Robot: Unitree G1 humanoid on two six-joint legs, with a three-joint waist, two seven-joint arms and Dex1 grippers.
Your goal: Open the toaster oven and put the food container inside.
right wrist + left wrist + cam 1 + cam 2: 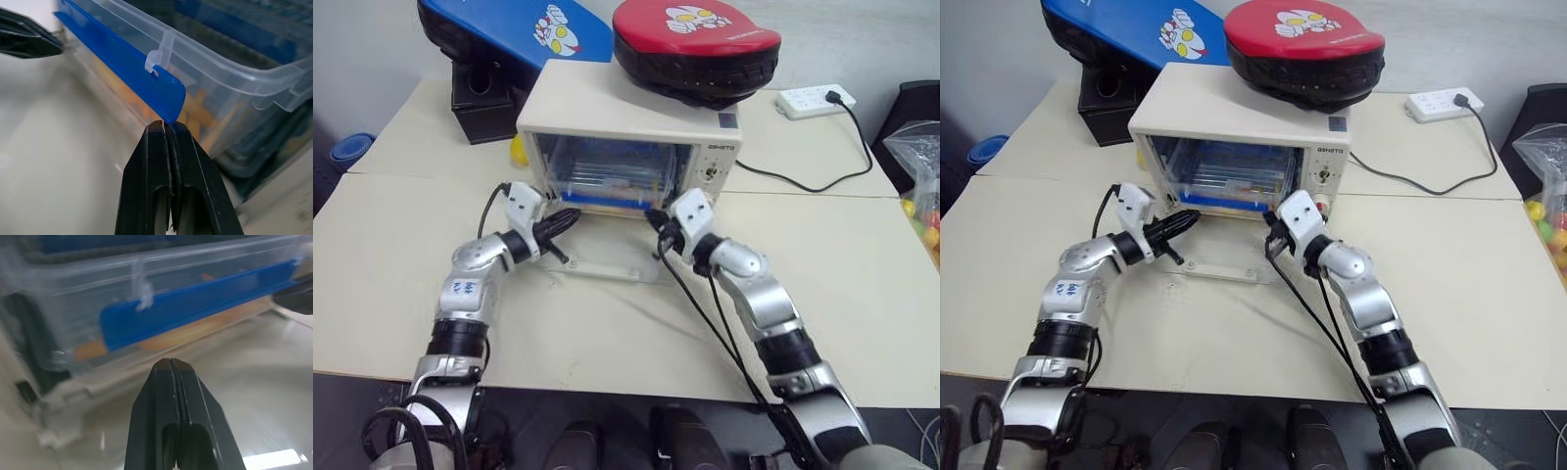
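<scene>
The cream-white toaster oven (626, 113) stands at the middle back of the table, its glass door (607, 262) folded down flat in front of it. The food container (607, 171), a clear box with a blue side clip (195, 308) and yellow-orange food, sits inside the oven's mouth. My left gripper (570, 217) is shut and empty, its tip just in front of the container's left front corner. My right gripper (656, 217) is shut and empty too, its tip (164, 126) right at the end of the blue clip (122, 63) near the right front corner.
A red pad (695, 34) lies on the oven's top, a blue pad (514, 29) leans on a black box (484, 93) behind it. A white power strip (815, 99) with a black cord is at back right. A plastic bag (920, 186) is at the right edge.
</scene>
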